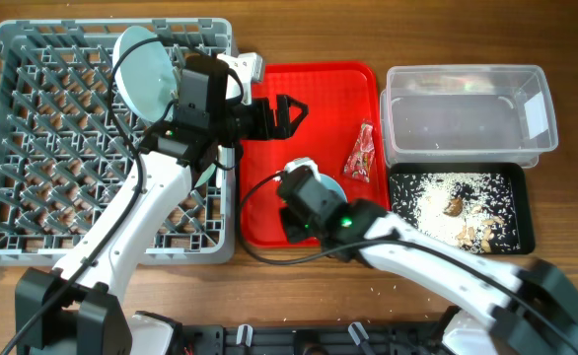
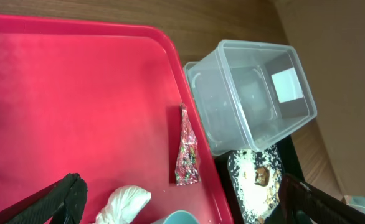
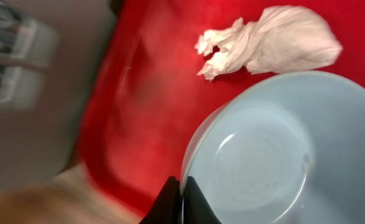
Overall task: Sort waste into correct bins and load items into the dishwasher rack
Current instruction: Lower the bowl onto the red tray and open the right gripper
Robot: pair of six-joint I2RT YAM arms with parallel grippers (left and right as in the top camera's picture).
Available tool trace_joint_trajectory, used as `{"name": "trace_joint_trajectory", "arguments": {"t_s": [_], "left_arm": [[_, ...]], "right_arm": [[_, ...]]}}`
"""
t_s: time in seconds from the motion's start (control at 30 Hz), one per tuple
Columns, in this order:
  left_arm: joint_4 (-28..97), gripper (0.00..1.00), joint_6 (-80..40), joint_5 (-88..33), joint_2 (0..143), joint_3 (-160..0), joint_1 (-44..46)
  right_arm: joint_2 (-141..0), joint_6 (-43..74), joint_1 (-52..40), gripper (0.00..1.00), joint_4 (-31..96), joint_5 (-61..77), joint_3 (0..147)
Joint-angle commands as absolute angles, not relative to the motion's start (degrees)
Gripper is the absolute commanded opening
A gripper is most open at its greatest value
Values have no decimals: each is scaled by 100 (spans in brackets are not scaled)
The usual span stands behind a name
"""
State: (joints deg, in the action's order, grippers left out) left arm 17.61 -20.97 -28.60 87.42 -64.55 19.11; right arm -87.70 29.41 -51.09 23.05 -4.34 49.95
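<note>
The pale blue bowl (image 3: pixel 276 155) is held above the red tray, and my right gripper (image 3: pixel 181 186) is shut on its rim; both show in the overhead view, the bowl (image 1: pixel 328 184) partly under the gripper (image 1: pixel 305 189). The crumpled white tissue (image 3: pixel 276 40) lies beside the bowl and also shows in the left wrist view (image 2: pixel 126 202). The red snack wrapper (image 1: pixel 360 153) lies at the tray's right edge. My left gripper (image 1: pixel 294 113) hangs open and empty above the tray. The pale blue plate (image 1: pixel 146 69) stands in the grey dishwasher rack (image 1: pixel 13 237). Cup, fork and spoon are out of view.
The clear tub (image 1: pixel 467 74) stands at the back right, with nothing visible inside. The black tray (image 1: pixel 400 212) in front of it holds rice and brown scraps (image 1: pixel 457 205). The red tray (image 1: pixel 314 79) lies between rack and bins.
</note>
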Motion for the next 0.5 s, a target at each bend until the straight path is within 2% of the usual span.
{"name": "trace_joint_trajectory", "arguments": {"t_s": [0.0,0.03,0.07,0.1,0.17,0.2,0.23,0.3,0.33,0.37,0.4,0.47], "left_arm": [[1747,100,-2150,-2908,8648,-6451,1918],[1747,100,-2147,-2908,8648,-6451,1918],[1747,100,-2150,-2908,8648,-6451,1918],[1747,100,-2147,-2908,8648,-6451,1918],[1747,100,-2147,-2908,8648,-6451,1918],[1747,100,-2150,-2908,8648,-6451,1918],[1747,100,-2150,-2908,8648,-6451,1918],[1747,100,-2150,-2908,8648,-6451,1918],[1747,100,-2150,-2908,8648,-6451,1918],[1747,100,-2150,-2908,8648,-6451,1918],[1747,100,-2150,-2908,8648,-6451,1918],[1747,100,-2150,-2908,8648,-6451,1918]], "right_arm": [[-9150,3168,-5157,19,2209,-1004,4991],[-9111,3155,-5157,39,2209,-972,4993],[-9035,3148,-5157,46,2213,-860,5004],[-8742,3144,-5157,59,2362,-810,5129],[-8097,3135,-5135,66,2652,-978,5319],[-7476,3039,-5100,96,2864,-1428,5367],[-6958,2980,-5033,100,3085,-1935,5367],[-6241,3000,-4836,100,3632,-2779,5367],[-5583,3004,-4491,100,4484,-3465,5367],[-5356,3011,-4287,100,4912,-3693,5365],[-5000,3697,-3741,100,5461,-3896,5363],[-4856,3778,-3330,100,5631,-3896,5363]]}}
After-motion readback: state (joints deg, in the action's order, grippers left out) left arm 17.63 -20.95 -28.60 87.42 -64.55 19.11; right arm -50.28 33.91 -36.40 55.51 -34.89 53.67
